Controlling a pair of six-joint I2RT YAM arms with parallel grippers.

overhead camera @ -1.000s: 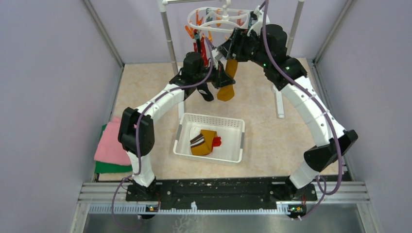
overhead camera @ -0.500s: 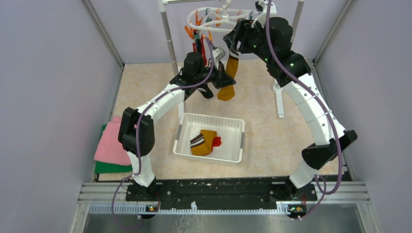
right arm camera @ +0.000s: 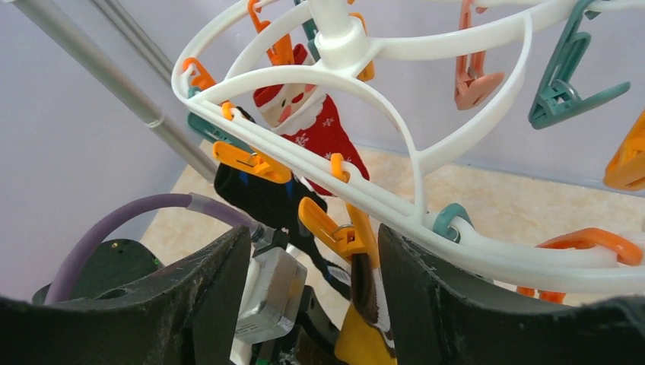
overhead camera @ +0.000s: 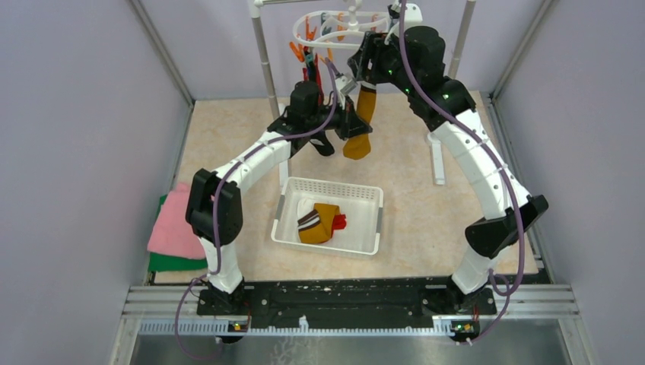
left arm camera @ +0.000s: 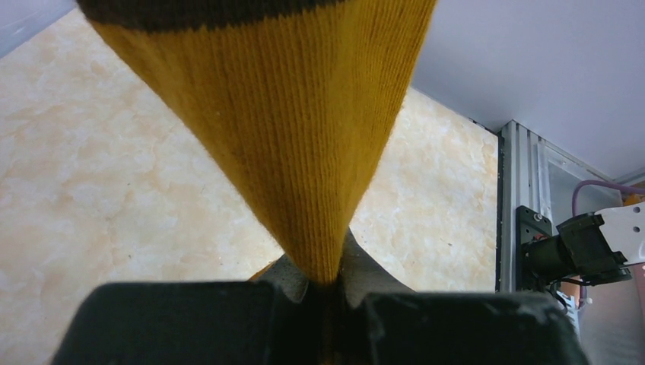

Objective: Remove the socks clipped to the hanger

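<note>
The white oval hanger (overhead camera: 335, 26) hangs at the back with orange and teal clips; it fills the right wrist view (right arm camera: 411, 198). A mustard sock (overhead camera: 359, 125) hangs from an orange clip (right arm camera: 335, 228). My left gripper (overhead camera: 348, 124) is shut on the mustard sock (left arm camera: 304, 137) low down. My right gripper (overhead camera: 363, 67) is open, its fingers (right arm camera: 433, 296) on either side of that orange clip. A red Santa sock (right arm camera: 319, 129) and a black sock (right arm camera: 258, 190) hang clipped behind.
A white mesh basket (overhead camera: 365, 194) on the floor holds a mustard sock (overhead camera: 319, 224), a red one and a white one. A pink and green folded cloth (overhead camera: 171, 232) lies at the left. The white pole rack (overhead camera: 266, 68) stands behind the hanger.
My right gripper has risen and moved back up to the hanger's clip. My left gripper stays shut on the mustard sock and has barely moved.
</note>
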